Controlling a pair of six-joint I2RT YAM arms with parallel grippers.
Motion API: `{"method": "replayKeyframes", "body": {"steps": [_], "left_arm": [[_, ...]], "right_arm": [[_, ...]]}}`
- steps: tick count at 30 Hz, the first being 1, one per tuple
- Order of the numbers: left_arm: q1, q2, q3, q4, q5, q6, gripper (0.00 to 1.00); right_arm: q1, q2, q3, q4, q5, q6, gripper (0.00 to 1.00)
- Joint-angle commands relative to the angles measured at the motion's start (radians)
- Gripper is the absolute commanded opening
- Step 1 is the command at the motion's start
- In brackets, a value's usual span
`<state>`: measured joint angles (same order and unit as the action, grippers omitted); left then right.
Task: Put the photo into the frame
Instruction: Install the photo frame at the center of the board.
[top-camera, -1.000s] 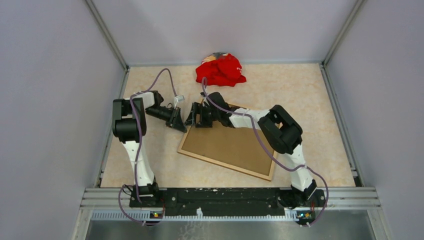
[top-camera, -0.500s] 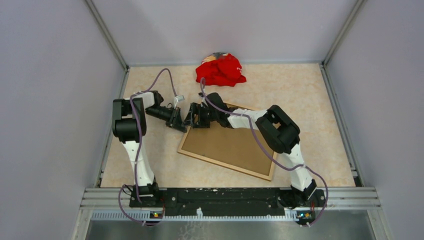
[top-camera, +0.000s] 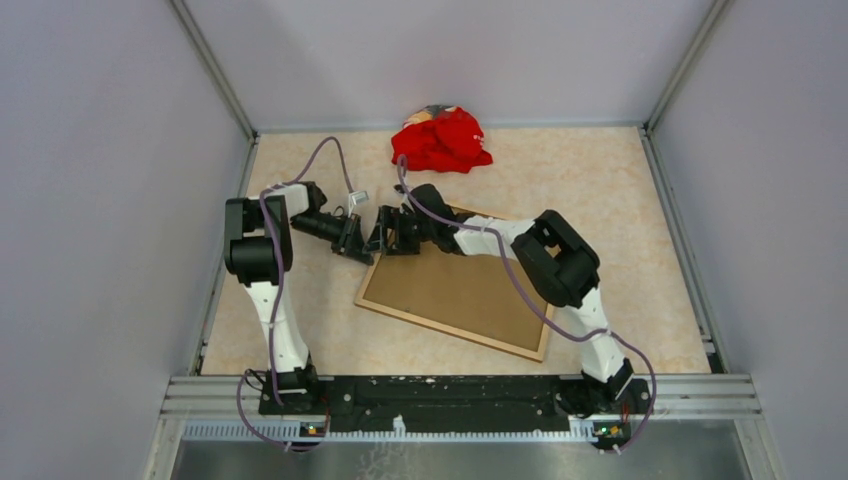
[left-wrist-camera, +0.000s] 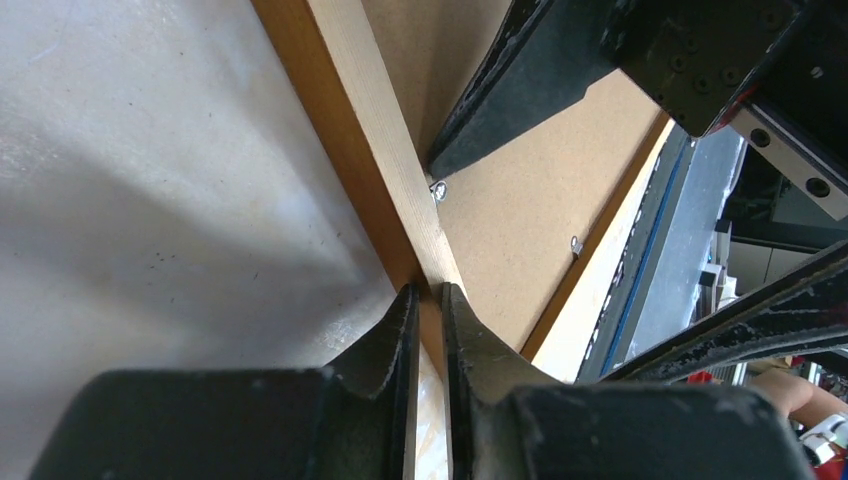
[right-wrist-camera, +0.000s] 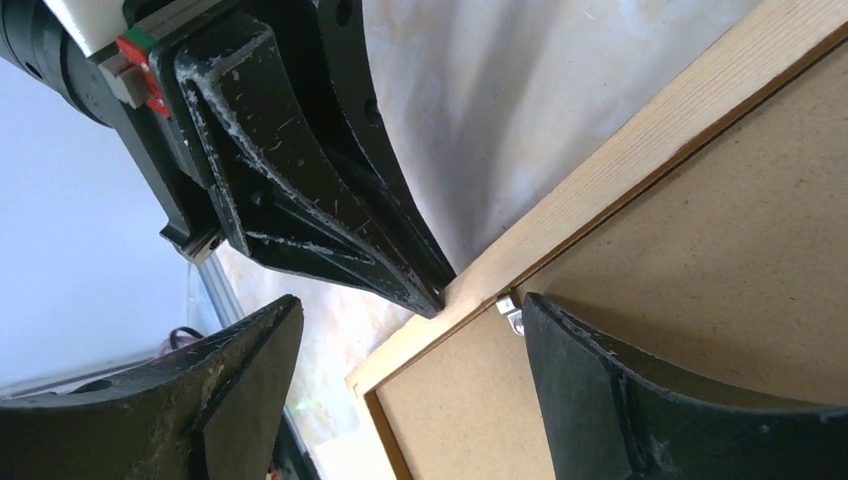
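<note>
The frame (top-camera: 450, 331) lies flat mid-table with the plain brown board (top-camera: 460, 290) inside it. The photo is hidden or out of view. My left gripper (top-camera: 358, 243) is shut, and its tips (left-wrist-camera: 428, 292) touch the frame's light wooden strip (left-wrist-camera: 370, 130) from outside. My right gripper (top-camera: 383, 235) is open over the frame's far left edge. One of its fingers (right-wrist-camera: 620, 400) is over the board beside a small metal tab (right-wrist-camera: 510, 312). The other finger (right-wrist-camera: 200, 400) is over the table outside the strip (right-wrist-camera: 620, 170).
A crumpled red cloth (top-camera: 440, 140) lies at the back of the table, beyond the frame. A second metal tab (left-wrist-camera: 577, 243) sits on the board's near edge. Grey walls enclose the table on three sides.
Both grippers have stayed nearly still at the frame's left edge. The frame and board have not visibly moved.
</note>
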<state>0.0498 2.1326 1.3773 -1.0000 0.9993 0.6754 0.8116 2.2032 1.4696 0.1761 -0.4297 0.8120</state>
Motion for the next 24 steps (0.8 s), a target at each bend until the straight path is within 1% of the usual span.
{"method": "replayKeyframes", "body": {"steps": [1,2,5,7,9,12,14,16,21,22,23,24], "left_arm": [[-0.013,-0.007,-0.007,0.038,-0.024,0.027,0.17],[-0.008,-0.013,-0.001,0.034,-0.026,0.025,0.20],[0.005,-0.026,0.017,0.020,-0.032,0.023,0.34],[0.016,-0.042,0.024,0.010,-0.035,0.023,0.41],[0.023,-0.068,0.027,0.000,-0.042,0.027,0.50],[0.029,-0.108,0.031,-0.031,-0.056,0.046,0.57],[0.031,-0.139,0.029,-0.061,-0.060,0.068,0.65],[0.032,-0.177,0.021,-0.086,-0.069,0.091,0.68],[0.039,-0.282,-0.005,-0.144,-0.077,0.158,0.71],[0.041,-0.304,-0.015,-0.150,-0.080,0.167,0.74],[0.041,-0.324,-0.027,-0.154,-0.085,0.181,0.91],[0.040,-0.342,-0.041,-0.157,-0.091,0.193,0.98]], "right_arm": [[0.005,-0.114,0.030,-0.114,0.100,-0.149,0.82],[0.008,-0.162,0.020,-0.149,0.123,-0.206,0.82],[0.035,-0.295,-0.060,-0.256,0.212,-0.379,0.80],[0.073,-0.391,-0.161,-0.303,0.282,-0.495,0.78],[0.117,-0.480,-0.287,-0.345,0.343,-0.568,0.76],[0.205,-0.575,-0.428,-0.397,0.420,-0.619,0.75],[0.271,-0.630,-0.505,-0.402,0.485,-0.639,0.75],[0.329,-0.669,-0.562,-0.395,0.535,-0.646,0.73],[0.403,-0.688,-0.600,-0.406,0.626,-0.648,0.64],[0.410,-0.683,-0.600,-0.407,0.645,-0.652,0.63],[0.417,-0.678,-0.600,-0.410,0.660,-0.658,0.62],[0.423,-0.672,-0.601,-0.410,0.674,-0.667,0.60]]}}
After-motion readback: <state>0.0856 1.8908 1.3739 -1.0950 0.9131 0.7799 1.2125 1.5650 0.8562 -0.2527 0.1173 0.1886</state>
